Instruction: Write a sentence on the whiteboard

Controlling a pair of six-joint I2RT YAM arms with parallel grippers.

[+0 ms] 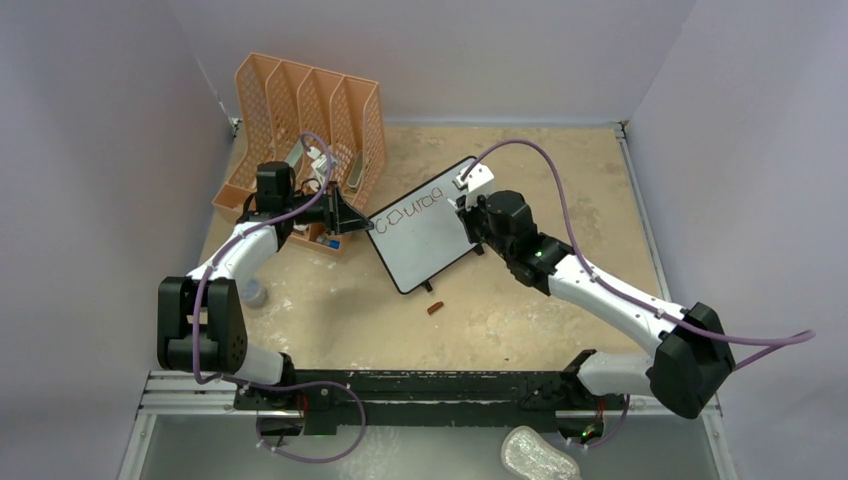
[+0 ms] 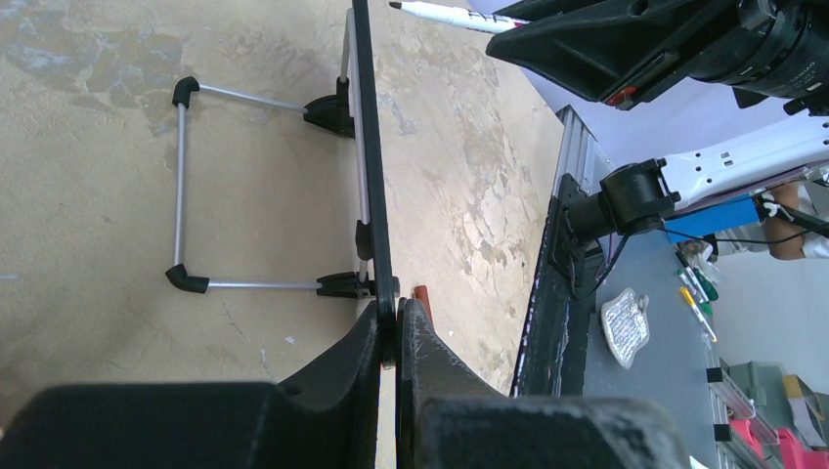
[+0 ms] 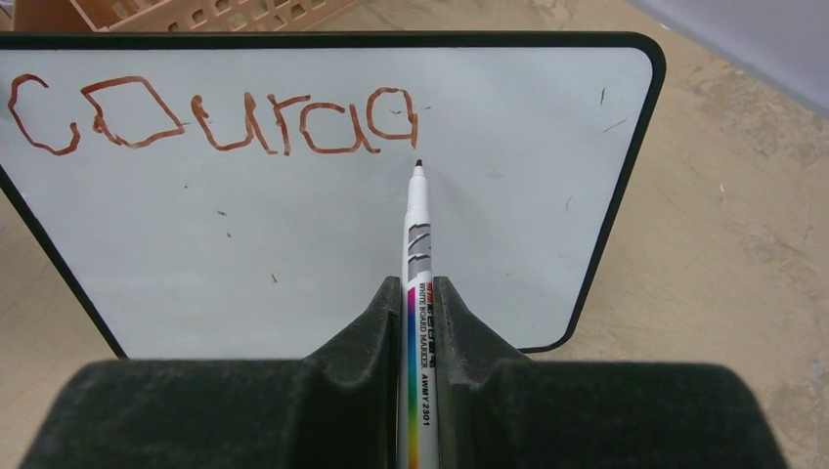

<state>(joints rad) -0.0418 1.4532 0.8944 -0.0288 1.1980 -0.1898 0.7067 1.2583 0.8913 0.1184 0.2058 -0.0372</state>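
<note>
Grey-white walls box in a mottled beige worktop [image 1: 540, 170]. Near its middle stands the small white board with thin black frame and rounded corners [image 1: 425, 240], angled toward the right arm. The left claw [image 2: 391, 327] is closed on the board's edge, pinching the frame. With only a thin wire stand [image 2: 181, 186] behind the board, that grip looks meant to brace it against the pen's push. The right claw [image 3: 420, 303] is clamped round a slim white whiteboard marker [image 3: 418, 234], whose barrel runs out between the fingers so the tip points straight at the surface. The tip sits just under the last letter of the reddish-brown handwritten word [image 3: 215, 117], which reads "courag"; whether it touches I cannot tell. Blank board lies to the right and below. An orange perforated file organizer [image 1: 305, 120] stands just behind the left arm, close but clear of the writing. A small reddish-brown cap-like piece [image 1: 435, 308] lies just in front of the board, out of the marker's path.
</note>
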